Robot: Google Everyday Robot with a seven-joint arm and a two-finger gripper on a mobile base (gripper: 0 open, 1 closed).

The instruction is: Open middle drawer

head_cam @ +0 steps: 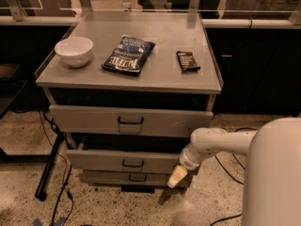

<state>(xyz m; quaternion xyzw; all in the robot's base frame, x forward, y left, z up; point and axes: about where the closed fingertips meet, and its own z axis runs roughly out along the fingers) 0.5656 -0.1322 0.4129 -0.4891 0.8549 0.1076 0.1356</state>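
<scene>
A grey metal cabinet with three drawers (202, 121) stands in the middle of the scene. On its flat grey tabletop (164, 34) a round white bowl (74, 51) sits at the left. A dark blue snack bag (129, 54) lies in the middle, its white lettering too blurred to read for certain. A small black packet (187, 61) with pale print that cannot be read lies to the right.

The middle drawer (103, 160), a wide grey metal one with a small black loop handle at its centre, lies between the tall top front and the slim bottom front. It is drawn partly out, with a dark gap showing above its front.

The robot's white arm (221, 142) reaches in from the right. Its pale yellow end effector (177, 176) points down and to the left at the lower right corner of the middle drawer's front. It is spread; whether it touches the drawer, I cannot tell.
</scene>
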